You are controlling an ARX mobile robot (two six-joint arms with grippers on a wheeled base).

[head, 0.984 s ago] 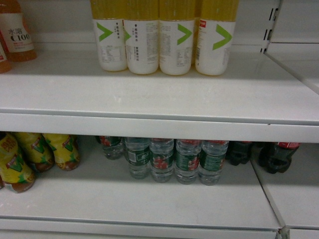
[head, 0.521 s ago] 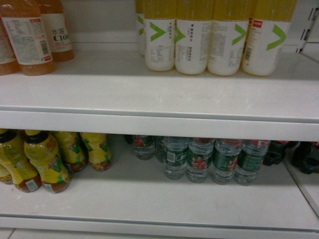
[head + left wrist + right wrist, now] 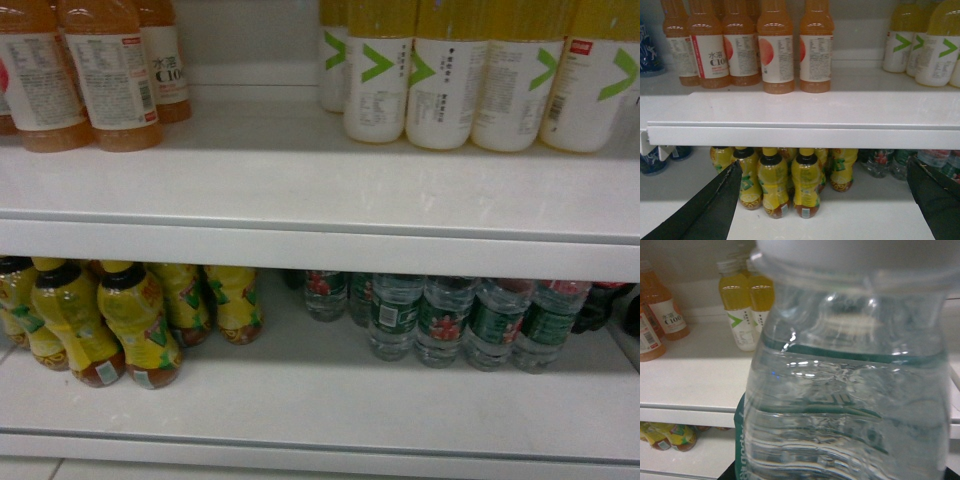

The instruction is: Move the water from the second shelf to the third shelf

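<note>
Up close, water (image 3: 850, 390) against right end effector.

Before me, orange drink bottles (image 3: 110, 80) and white-capped yellow juice bottles (image 3: 440, 85) with green chevron labels line the upper white shelf (image 3: 320, 215); below, yellow-labelled tea bottles (image 3: 135, 325) crowd the left, dark cola bottles (image 3: 605, 305) far right.

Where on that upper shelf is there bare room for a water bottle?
The widest bare patch lies between the orange bottles and the yellow juice bottles, plus the front strip of the upper shelf. Both ends are crowded.
</note>
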